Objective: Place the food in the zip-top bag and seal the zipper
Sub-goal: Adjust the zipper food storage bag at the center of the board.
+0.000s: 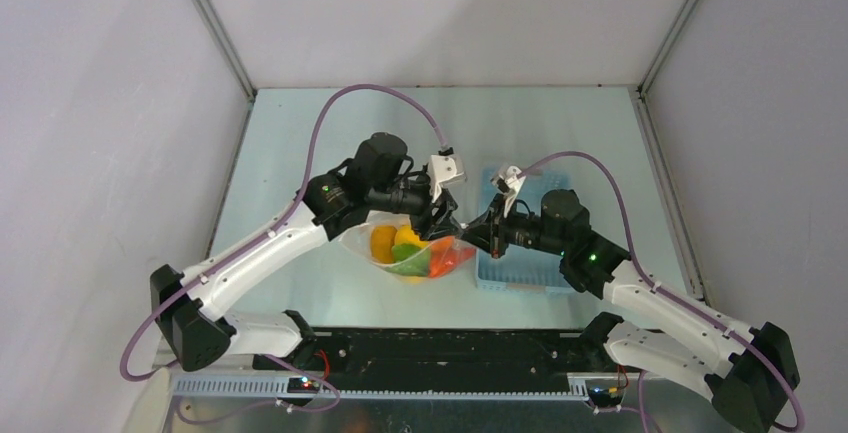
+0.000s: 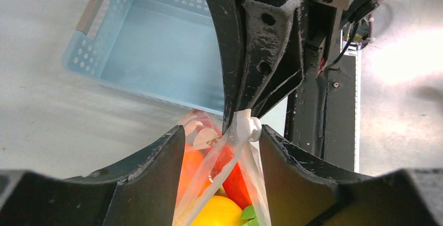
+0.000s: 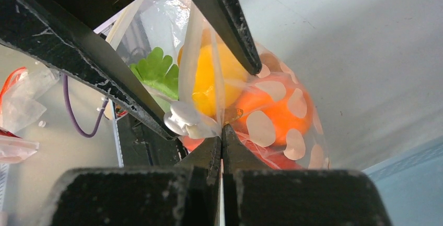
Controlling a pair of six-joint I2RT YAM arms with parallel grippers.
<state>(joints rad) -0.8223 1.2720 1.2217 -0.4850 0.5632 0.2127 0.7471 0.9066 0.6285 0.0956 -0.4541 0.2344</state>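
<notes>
Sealing zip-top bag [image 1: 412, 253], food [image 3: 214, 74] already inside.
My right hand [image 3: 222, 132] pinches the bag edge; my left hand [image 2: 222, 143] is spread astride the zipper [image 2: 245, 127]; I should clamp it squarely, then pull straight along.

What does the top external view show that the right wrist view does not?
Only the top view: the left arm and right arm down to their bases. Only the right wrist view: the slider and the white dots on the zip-top bag. Both: that bag with food, the left hand around it, the right hand shut on its edge.
</notes>
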